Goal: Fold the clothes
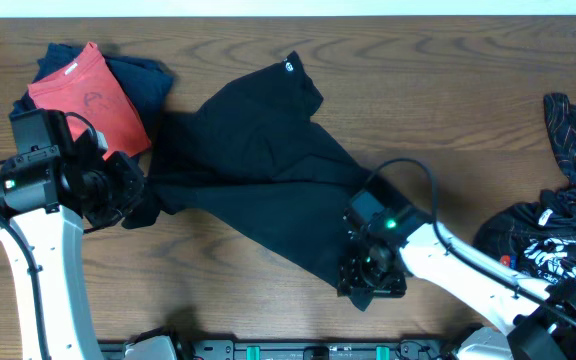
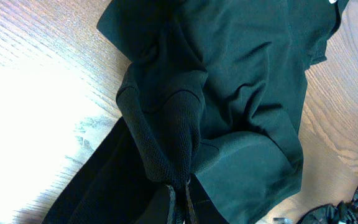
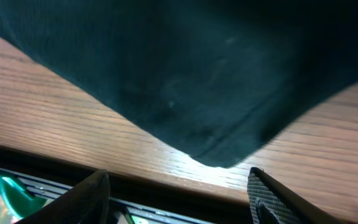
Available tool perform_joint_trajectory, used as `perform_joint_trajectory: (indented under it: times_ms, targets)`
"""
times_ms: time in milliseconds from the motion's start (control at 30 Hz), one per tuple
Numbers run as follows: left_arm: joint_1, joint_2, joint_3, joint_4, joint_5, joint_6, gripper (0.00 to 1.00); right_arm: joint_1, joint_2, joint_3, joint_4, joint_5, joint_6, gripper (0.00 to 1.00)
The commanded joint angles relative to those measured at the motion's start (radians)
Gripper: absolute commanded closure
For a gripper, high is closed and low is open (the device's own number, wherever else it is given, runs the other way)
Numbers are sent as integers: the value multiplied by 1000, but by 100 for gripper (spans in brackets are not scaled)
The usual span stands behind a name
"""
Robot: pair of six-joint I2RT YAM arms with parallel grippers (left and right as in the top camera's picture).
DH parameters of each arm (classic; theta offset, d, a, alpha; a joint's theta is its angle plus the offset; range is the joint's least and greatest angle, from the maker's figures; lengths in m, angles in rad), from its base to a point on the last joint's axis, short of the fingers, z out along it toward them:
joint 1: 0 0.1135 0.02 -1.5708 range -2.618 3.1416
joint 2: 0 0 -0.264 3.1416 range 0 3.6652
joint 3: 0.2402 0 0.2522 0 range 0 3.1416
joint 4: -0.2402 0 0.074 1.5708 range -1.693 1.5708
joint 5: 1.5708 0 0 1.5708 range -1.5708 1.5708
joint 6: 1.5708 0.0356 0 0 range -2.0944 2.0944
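A brown wood-grain counter (image 1: 268, 40) fills the overhead view. The black garment (image 1: 258, 150) sprawls diagonally across its middle, rumpled, with its small white logo (image 1: 289, 66) at the far corner. A red garment (image 1: 88, 95) lies folded on a folded navy garment (image 1: 143, 72) at the far left, and dark printed clothes (image 1: 558, 230) are heaped at the right edge. The left hand (image 1: 126, 190) sits at the black garment's left edge and the right hand (image 1: 368, 278) at its near corner. In the left wrist view, the fingers are pinched shut on a ridge of black mesh-like fabric. In the right wrist view, the fingers stand wide apart and grip nothing, with the hem (image 3: 216, 149) lying just ahead on the wood. Any fold is hard to read in such dark cloth, but the task looks partly done: the red and navy garments are neatly folded, and the right pile appears untouched.
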State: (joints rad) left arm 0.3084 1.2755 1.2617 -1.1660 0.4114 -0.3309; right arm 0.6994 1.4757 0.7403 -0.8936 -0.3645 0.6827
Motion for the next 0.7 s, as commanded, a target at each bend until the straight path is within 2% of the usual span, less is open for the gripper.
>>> perform_joint_trajectory:
  times_ms: [0,233,367,433,567,633,667]
  targets:
    - [4,-2,-1,-1,-12,24,94,45,29,-15,18,19,63,30]
    - [4,-2,-1,-1,-12,24,94,55,122,-15,31,24,72,28]
    - [4,-2,-1,-1,-12,24,94,55,176,-15,51,24,80,30]
    - [4,-2,-1,-3,-12,24,94,55,194,-15,72,23,80,40]
    - [4,-2,-1,-5,-12,24,94,53,200,-15,105,25,80,86]
    - [4,-2,-1,-5,-12,24,94,50,200,-14,110,28,80,97]
    - [4,-2,-1,-5,-12,24,94,44,200,-14,108,28,83,99]
